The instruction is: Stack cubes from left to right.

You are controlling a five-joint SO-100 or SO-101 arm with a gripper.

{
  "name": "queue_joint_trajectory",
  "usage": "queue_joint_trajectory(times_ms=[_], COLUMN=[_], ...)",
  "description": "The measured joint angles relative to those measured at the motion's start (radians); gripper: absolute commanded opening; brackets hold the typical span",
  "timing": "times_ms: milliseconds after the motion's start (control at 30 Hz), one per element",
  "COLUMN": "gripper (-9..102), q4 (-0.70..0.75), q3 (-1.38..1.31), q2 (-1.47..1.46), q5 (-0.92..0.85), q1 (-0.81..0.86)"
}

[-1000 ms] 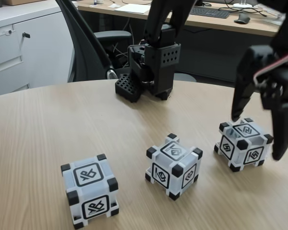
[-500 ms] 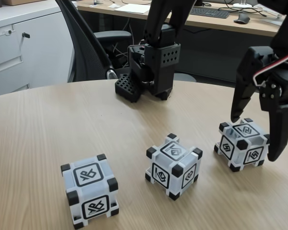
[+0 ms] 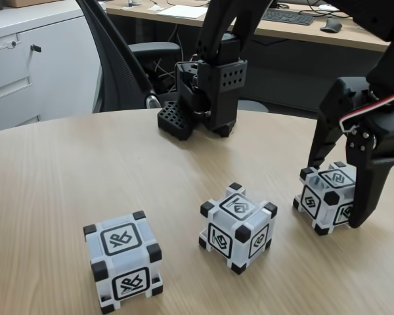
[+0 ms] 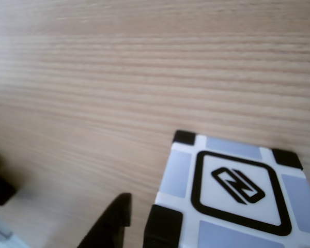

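A: What colour are the cubes?

B: All three are pale grey-white with black corner blocks. The left cube [image 3: 123, 260] has a black-framed looping knot symbol, the middle cube [image 3: 237, 227] an angular diamond one, and the right cube [image 3: 323, 198] a slanted zigzag, seen close in the other view [image 4: 237, 196].

A: And the rest?

B: The desk [image 3: 79, 170] is light wood with fine grain stripes. The tool [image 3: 336, 191] is black, as is the perforated base [image 3: 213, 92]
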Motion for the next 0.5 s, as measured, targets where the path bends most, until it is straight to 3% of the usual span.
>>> queue_joint_trajectory(times_ms=[400, 500], gripper=[6, 5], q4=[-0.002, -0.002], q3=[-0.002, -0.002], q2=[0.000, 0.000], q5=[-0.011, -0.012], q1=[0.000, 0.000])
